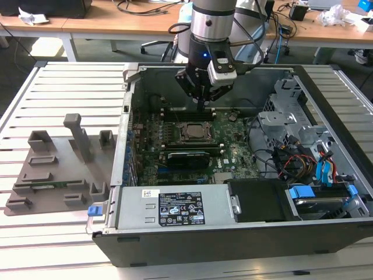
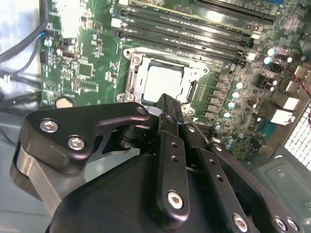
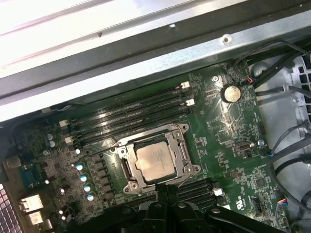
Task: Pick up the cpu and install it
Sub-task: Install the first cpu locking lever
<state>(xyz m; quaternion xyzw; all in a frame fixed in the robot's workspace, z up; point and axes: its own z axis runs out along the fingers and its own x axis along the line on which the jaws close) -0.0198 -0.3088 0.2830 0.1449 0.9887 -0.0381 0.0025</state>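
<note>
The cpu (image 3: pixel 154 162) lies flat inside the socket (image 3: pixel 125 170) — it sits in its place. The gripper (image 3: pixel 164 188) hangs over the socket's edge, pinched together and holding nothing — the cpu is several centimetres below its tips.

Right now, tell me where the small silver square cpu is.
In both wrist views the small silver square cpu lies inside the black metal-framed socket on the green motherboard, beside the long memory slots.
</note>
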